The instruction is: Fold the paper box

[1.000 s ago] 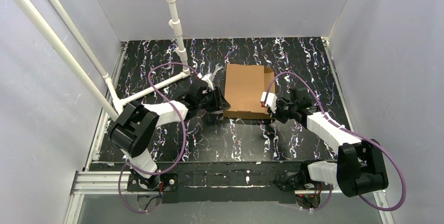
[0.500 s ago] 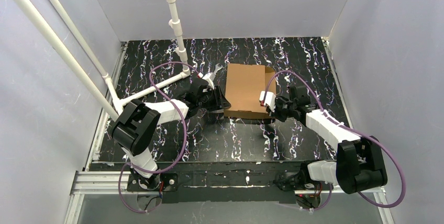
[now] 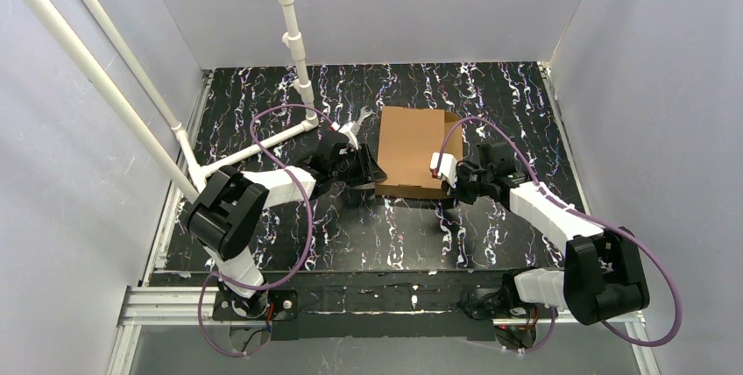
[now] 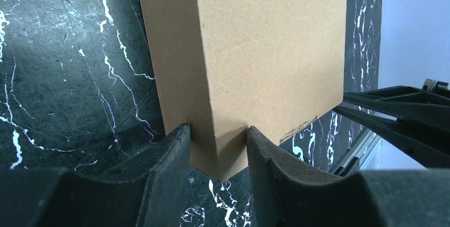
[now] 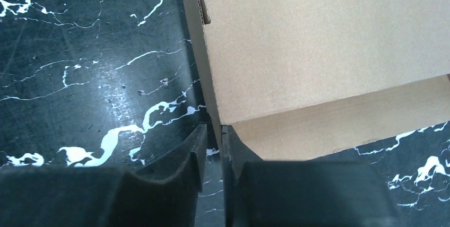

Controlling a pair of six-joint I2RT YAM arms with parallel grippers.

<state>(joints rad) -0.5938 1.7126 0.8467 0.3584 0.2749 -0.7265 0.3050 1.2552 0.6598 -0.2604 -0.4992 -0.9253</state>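
A: How far along was it?
B: The left fingers (image 4: 164, 174) clamped the near-left corner of the paper box (image 3: 410, 149), which sat mid-way across the surface (image 3: 350, 235) with its lid down. Its right side looked untucked.
A: And the right fingers (image 5: 180, 168)?
B: Nearly together at its right edge, grip unclear. They had crept inward.

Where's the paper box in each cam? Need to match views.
Top external: paper box at centre, a little beyond the middle of the table.
Left wrist: paper box fills the upper centre, one corner pointing down.
Right wrist: paper box fills the upper right.
Shared landmark: black marbled table, in all three views.
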